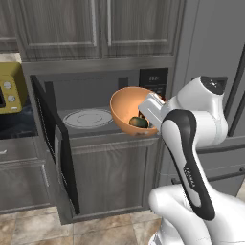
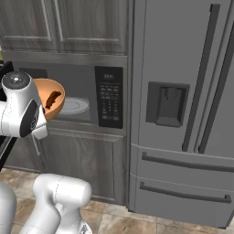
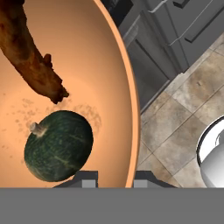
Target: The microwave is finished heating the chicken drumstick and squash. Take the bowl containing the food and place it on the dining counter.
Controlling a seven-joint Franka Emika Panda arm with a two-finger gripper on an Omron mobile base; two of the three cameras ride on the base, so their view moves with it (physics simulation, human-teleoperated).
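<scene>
- The bowl [image 1: 128, 109] hangs tilted in the air just in front of the open microwave [image 1: 103, 103], clear of the white turntable [image 1: 88, 118].
- The gripper [image 3: 114, 178] is nearly closed, one finger on each side of the bowl's rim, pinching it.
- The squash [image 3: 57, 145] and chicken drumstick [image 3: 31, 61] lie inside the bowl, near each other.
- The microwave door [image 1: 52, 139] stands swung open to the left.

Glossy white arm [image 1: 191, 143], dark joint bands, rounded segments
</scene>
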